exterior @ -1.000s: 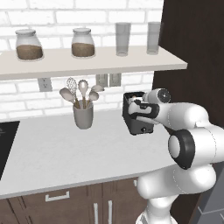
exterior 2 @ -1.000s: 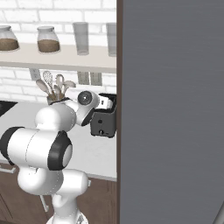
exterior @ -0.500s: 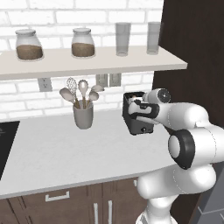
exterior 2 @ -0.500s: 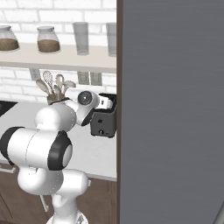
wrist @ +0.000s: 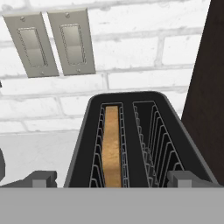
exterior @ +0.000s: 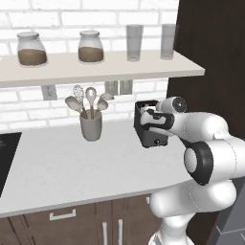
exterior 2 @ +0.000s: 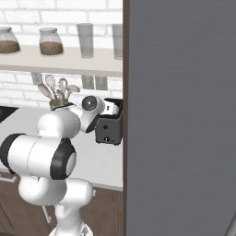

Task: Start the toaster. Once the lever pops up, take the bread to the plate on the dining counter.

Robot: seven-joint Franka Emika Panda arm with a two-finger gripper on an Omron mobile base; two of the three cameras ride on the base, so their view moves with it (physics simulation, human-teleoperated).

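Hovering over the toaster [wrist: 140, 144] with claw [wrist: 111, 178] spread wide apart; bread [wrist: 112, 146] sitting down in the left slot.

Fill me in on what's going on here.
The robot arm has its gripper poised just above the toaster on the kitchen worktop, beside the utensil cup. The bread sits in one of the toaster's two slots; the other is empty. The fingertips straddle the toaster's top, gripping nothing.

The bread [wrist: 112, 148] stands deep in the toaster [wrist: 131, 144], showing just its top edge. The toaster's near end is cut off at the hand view's bottom. The arm partly covers the toaster in both base views.
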